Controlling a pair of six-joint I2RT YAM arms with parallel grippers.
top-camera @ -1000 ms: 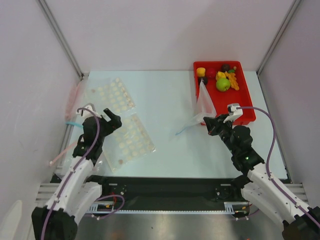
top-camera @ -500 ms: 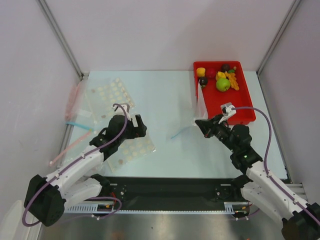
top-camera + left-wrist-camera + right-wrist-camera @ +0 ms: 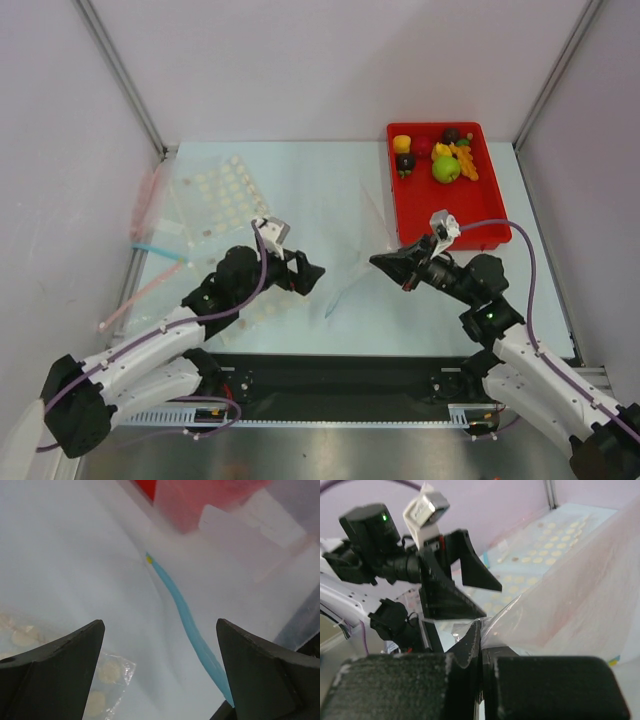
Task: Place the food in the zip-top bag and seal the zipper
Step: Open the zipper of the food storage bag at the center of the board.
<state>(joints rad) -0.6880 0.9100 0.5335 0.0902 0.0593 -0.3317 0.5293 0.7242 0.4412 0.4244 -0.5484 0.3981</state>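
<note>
Right claw (image 3: pixel 384 262) is pressed together on one edge of the clear zip-top bag (image 3: pixel 580 595). The film fans out ahead of its fingertips and off to one side of them. Left claw (image 3: pixel 314 272) points at the right claw from just beside it, fingers spread wide and gripping nothing. In the left wrist view the light-blue zipper (image 3: pixel 182 611) runs between those spread fingers, from a yellow tip ahead of the claw back toward one finger. The food, including a green apple (image 3: pixel 446 168), lies in a red tray (image 3: pixel 420 205) beyond the right claw, well apart from both claws. A clear bag of pale round pieces (image 3: pixel 225 185) lies behind the left claw.
</note>
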